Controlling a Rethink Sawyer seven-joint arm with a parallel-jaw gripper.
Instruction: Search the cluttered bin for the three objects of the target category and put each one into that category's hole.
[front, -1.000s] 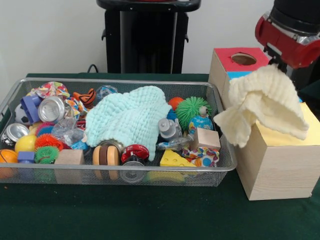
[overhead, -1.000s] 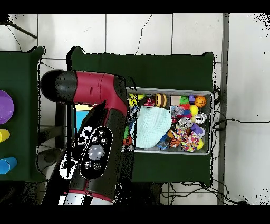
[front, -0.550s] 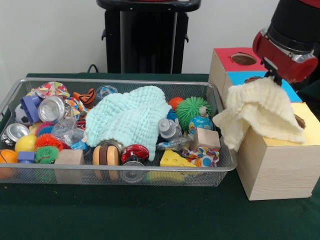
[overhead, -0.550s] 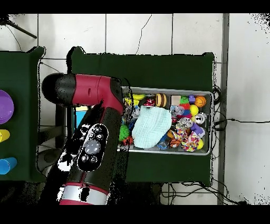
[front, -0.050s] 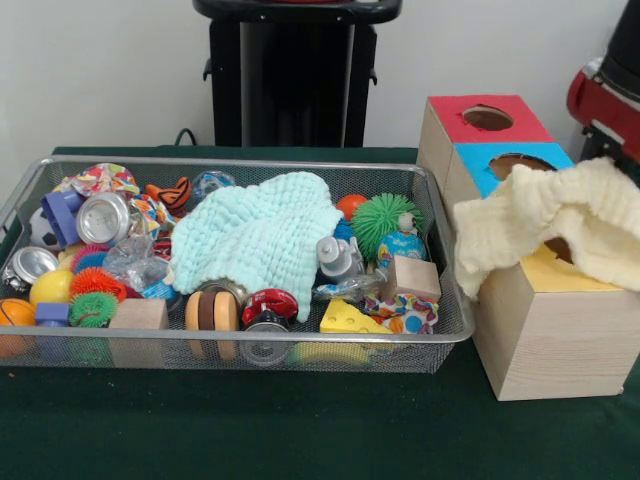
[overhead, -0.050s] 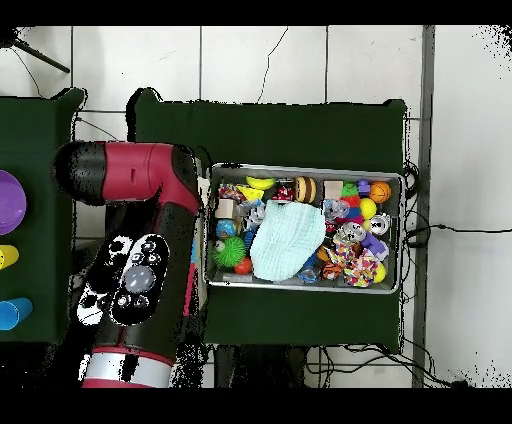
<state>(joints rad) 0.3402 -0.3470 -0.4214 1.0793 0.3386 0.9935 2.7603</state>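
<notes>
Front view. We find the cream cloth (front, -0.050s: 545, 225) draped over the top of the yellow-topped box (front, -0.050s: 555, 335), at the right end of the desk (front, -0.050s: 250, 430). One fold hangs down the box's left face toward the wire bin (front, -0.050s: 30, 195). The cloth is soft, waffle-textured and loosely bunched; a dark patch that may be the hole shows beneath its folds. We judge the step in hand to be the deposit: the cloth lies on the box but has not dropped in. Only a red part of the arm (front, -0.050s: 605, 100) shows at the right edge, so we cannot tell the state of the fingers. The next move calls for pushing the cloth fully into the hole, then returning to the bin, where a mint cloth (front, -0.050s: 255, 240) lies across the toys.

Overhead view. The arm (overhead, -0.050s: 140, 260) covers the boxes, hiding the cream cloth. The mint cloth (overhead, -0.050s: 285, 240) lies mid-bin.
</notes>
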